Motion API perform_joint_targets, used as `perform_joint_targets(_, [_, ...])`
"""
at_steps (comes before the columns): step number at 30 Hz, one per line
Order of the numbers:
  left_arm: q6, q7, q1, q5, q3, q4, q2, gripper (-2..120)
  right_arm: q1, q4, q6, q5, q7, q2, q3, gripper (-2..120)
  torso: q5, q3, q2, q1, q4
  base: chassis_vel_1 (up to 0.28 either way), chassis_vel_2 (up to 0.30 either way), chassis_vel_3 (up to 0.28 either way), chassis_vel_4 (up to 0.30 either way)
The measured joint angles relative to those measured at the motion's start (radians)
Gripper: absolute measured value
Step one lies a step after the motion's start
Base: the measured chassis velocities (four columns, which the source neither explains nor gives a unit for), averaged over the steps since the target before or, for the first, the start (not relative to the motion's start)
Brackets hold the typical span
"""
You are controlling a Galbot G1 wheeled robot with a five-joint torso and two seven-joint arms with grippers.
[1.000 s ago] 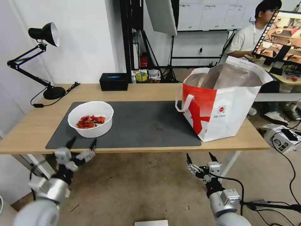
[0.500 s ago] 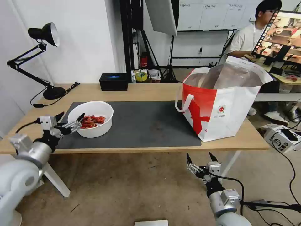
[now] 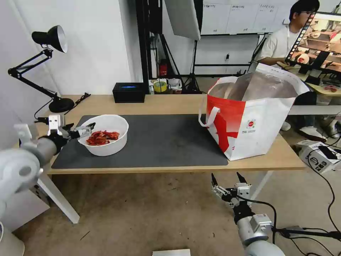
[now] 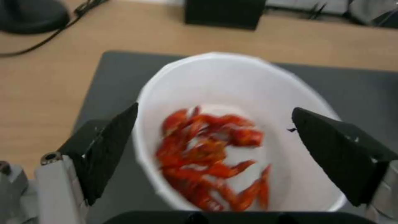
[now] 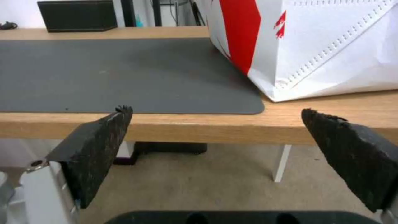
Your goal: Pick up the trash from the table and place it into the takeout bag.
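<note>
Rising from near the table's front edge to the white bowl (image 3: 103, 134) of red scraps on its dark mat, the left gripper (image 3: 79, 130) now spreads released at the rim, so a grasp seems near, while the right gripper (image 3: 226, 178) waits open in front of the table, short of the takeout bag (image 3: 250, 119).

left end effector (image 3: 81, 128) rose — now spread at white bowl (image 3: 106, 142) rim
</note>
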Motion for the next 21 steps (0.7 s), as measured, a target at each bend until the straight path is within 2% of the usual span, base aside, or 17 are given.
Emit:
perform_joint_targets(3, [0.096, -0.047, -0.039, -0.084, 0.002, 0.034, 0.015, 100, 0.000, 0.000, 0.000, 0.000, 0.000, 0.000, 0.000, 100, 0.0000, 0.000, 0.000, 0.000, 0.0000, 0.000, 0.000, 0.000, 0.000])
perform_joint_targets(7, [0.129, -0.069, -0.060, -0.150, 0.010, 0.057, 0.014, 100, 0.000, 0.000, 0.000, 0.000, 0.000, 0.000, 0.000, 100, 0.0000, 0.000, 0.000, 0.000, 0.0001, 0.000, 0.000, 0.000, 0.000])
perform_joint_targets(13, [0.136, -0.094, -0.107, -0.194, 0.056, 0.108, 0.001, 100, 0.000, 0.000, 0.000, 0.000, 0.000, 0.000, 0.000, 100, -0.0001, 0.000, 0.000, 0.000, -0.0001, 0.000, 0.000, 0.000, 0.000])
perform_joint_targets(21, [0.133, -0.094, -0.180, -0.193, 0.140, 0.202, -0.035, 100, 0.000, 0.000, 0.000, 0.000, 0.000, 0.000, 0.000, 100, 0.0000, 0.000, 0.000, 0.000, -0.0001, 0.000, 0.000, 0.000, 0.000])
